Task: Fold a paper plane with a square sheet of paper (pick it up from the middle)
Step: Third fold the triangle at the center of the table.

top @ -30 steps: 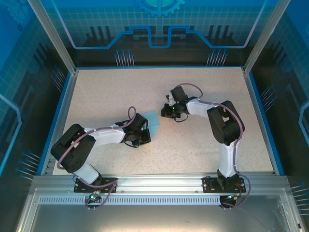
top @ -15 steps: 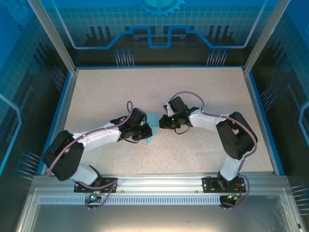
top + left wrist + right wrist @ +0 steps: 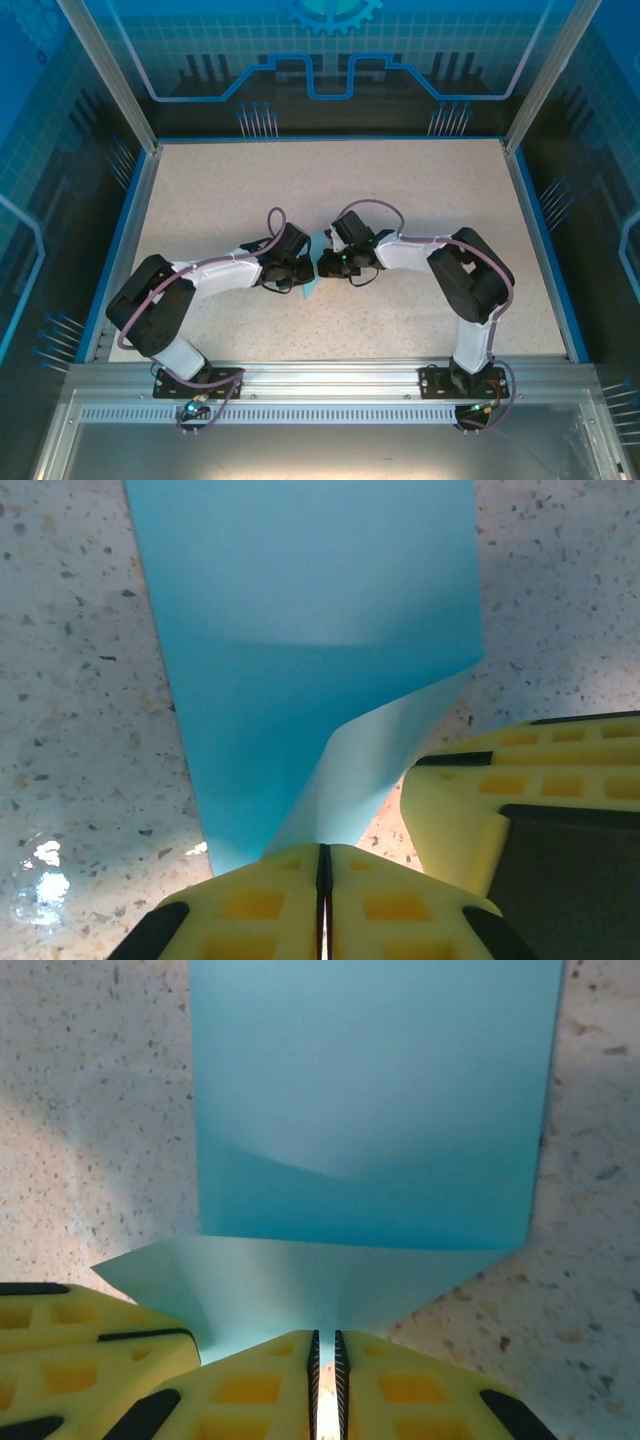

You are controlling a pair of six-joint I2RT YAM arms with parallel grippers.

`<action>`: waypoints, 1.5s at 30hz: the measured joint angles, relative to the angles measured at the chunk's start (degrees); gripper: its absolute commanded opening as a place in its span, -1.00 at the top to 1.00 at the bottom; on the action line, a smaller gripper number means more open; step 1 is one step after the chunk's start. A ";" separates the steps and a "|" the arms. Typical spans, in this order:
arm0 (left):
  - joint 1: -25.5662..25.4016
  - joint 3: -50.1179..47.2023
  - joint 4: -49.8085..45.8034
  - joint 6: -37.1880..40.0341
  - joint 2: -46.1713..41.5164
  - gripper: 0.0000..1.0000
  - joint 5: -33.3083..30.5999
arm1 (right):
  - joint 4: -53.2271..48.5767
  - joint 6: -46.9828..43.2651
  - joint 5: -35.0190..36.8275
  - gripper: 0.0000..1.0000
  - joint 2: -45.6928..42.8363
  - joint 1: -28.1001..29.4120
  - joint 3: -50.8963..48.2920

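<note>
The square sheet of paper [image 3: 311, 288] is light blue and sits mid-table, bent up between the two grippers. In the left wrist view the sheet [image 3: 300, 630] curls up from the table into my left gripper [image 3: 323, 848], whose yellow jaws are shut on its near edge. In the right wrist view the sheet [image 3: 370, 1110] folds up toward my right gripper [image 3: 325, 1333], whose jaws stand a hair apart, not yet pinching the raised flap. From above, the left gripper [image 3: 298, 270] and right gripper [image 3: 327, 265] nearly touch, hiding most of the paper.
The speckled table [image 3: 420, 190] has a blue rim and metal posts at its corners. The right gripper's yellow finger [image 3: 520, 800] crowds the left wrist view. The left one's finger [image 3: 90, 1340] sits at the lower left of the right wrist view.
The right arm has swung down and left to meet the left gripper at the paper. The sheet, already bent up before, is now largely covered by both grippers.
</note>
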 measured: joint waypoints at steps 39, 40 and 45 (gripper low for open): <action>1.11 -5.55 5.05 -0.24 -1.22 0.85 6.05 | -1.07 6.08 -0.90 0.81 6.14 0.92 6.38; 1.11 -5.55 4.87 -0.24 -1.03 0.87 5.79 | -1.07 6.08 -0.92 0.81 6.14 0.92 6.43; 1.11 -5.88 4.24 -0.39 -0.35 0.96 4.39 | -0.83 6.01 -1.53 0.88 6.03 0.96 6.49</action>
